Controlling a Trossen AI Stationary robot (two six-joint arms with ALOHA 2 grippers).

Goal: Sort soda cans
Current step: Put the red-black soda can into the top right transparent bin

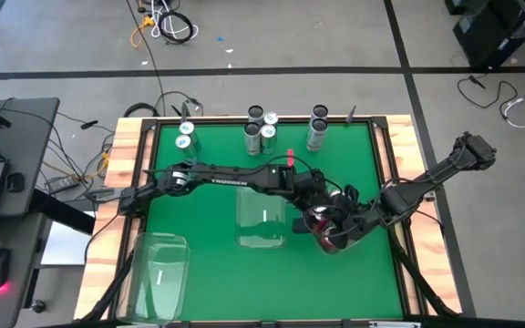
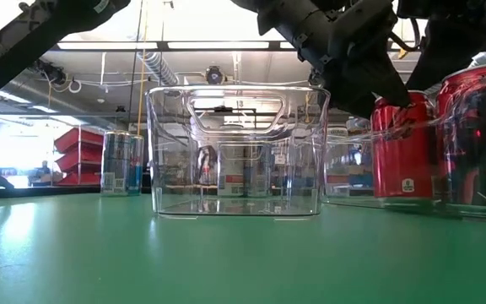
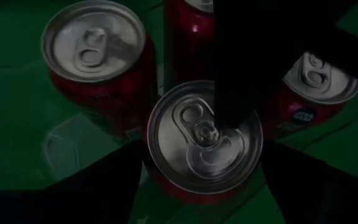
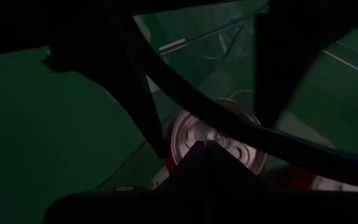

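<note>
A green mat (image 1: 208, 214) covers the wood-framed table, with cables trailing over the grey floor beyond its far edge. Along that far edge stand the unsorted silver and pale-topped aluminium soda cans (image 1: 261, 133), upright in small clusters. A clear rectangular plastic bin (image 2: 236, 152) sits empty near the table's middle, a second clear bin (image 1: 158, 273) lies by the near left corner, and a third clear bin (image 2: 471, 143) toward the right edge holds the red cylindrical soda cans (image 3: 95, 59).

The left gripper (image 1: 328, 217) has reached across to this right-hand bin and hangs directly above one upright red can with a silver pull-tab lid (image 3: 204, 140). Its fingers are spread wide, standing on either side of the can without pinching it; the can's long axis is vertical and rests among its neighbours, so it appears to be set down and let go.

The right gripper (image 1: 349, 232) is just beside it at the same bin, fingers closed on nothing visible. Any withdrawal of the left gripper probably needs to go straight up along the can's axis, since the other red cans crowd closely around.
</note>
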